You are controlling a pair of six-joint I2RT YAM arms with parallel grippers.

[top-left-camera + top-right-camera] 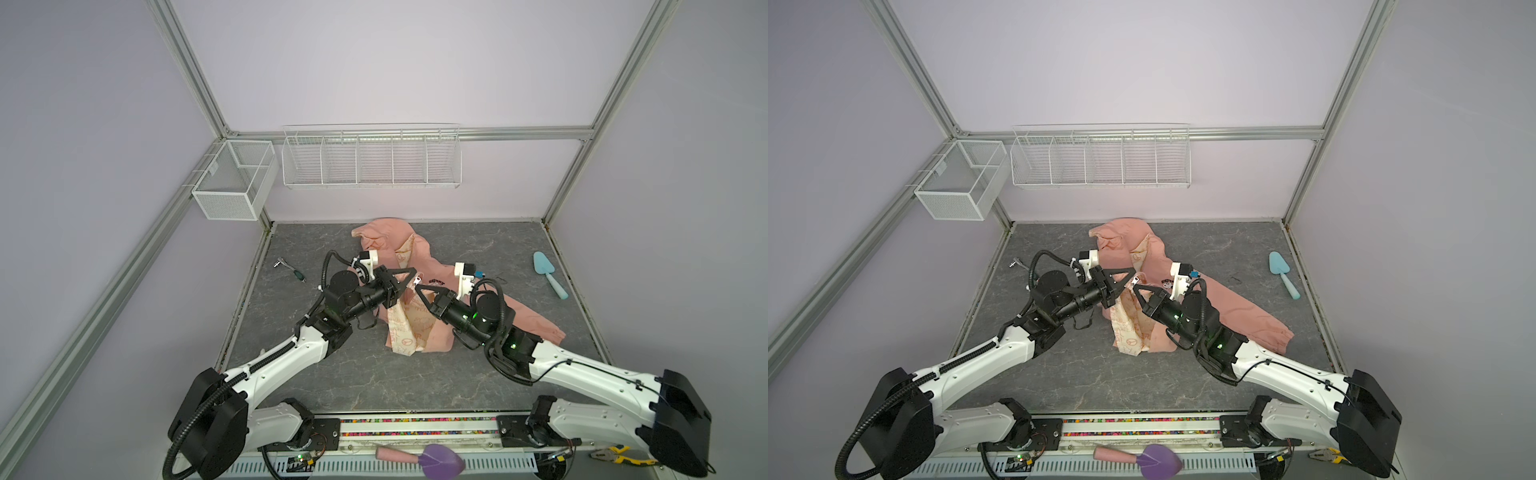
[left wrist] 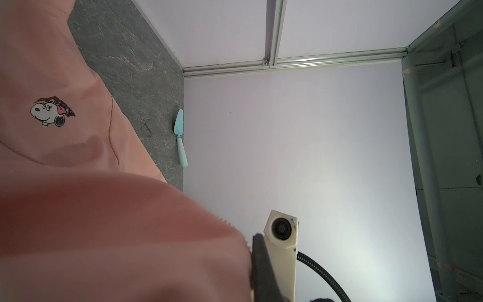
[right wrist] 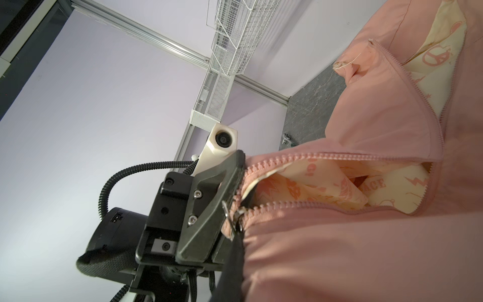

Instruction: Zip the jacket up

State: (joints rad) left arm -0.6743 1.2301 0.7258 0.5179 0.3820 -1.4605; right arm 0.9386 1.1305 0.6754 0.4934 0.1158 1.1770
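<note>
**Both grippers pinching the jacket's zip at mid-table**

The grey marbled table (image 1: 374, 374) is carrying everything here. The salmon-pink jacket (image 1: 390, 239) is lying across its middle and far part. Its hood is pointing toward the far wall and one sleeve is trailing off to the near right. The front is hanging open, so the cream patterned lining (image 1: 405, 328) is showing. In the right wrist view the two rows of teeth are running apart from the slider, so it isn't zipped.

A white wire rack (image 1: 370, 160) is hanging on the far wall, and a mesh basket (image 1: 232, 183) is hanging in the far-left corner beside it.

The two arms are reaching in from the near edge and meeting tip to tip over the jacket's open front. The left gripper (image 1: 414, 277) is reaching from the left with its jaws pressed together on the jacket's zip edge, holding it up off the table. The right gripper (image 1: 418, 286) is reaching from the right, jaws together as well, pinching the jacket right at the slider. Whether it's got the pull tab or only the tape, I can't tell.

A light blue trowel (image 1: 549, 270) is lying well apart on the right. A purple trowel (image 1: 442, 459) is resting on the near rail, and a small metal tool (image 1: 289, 268) is lying on the left. The cartoon badge (image 2: 51, 111) is facing up just right of the grippers. The metal slider (image 3: 232, 213) is sitting just beside the right gripper's finger.
</note>
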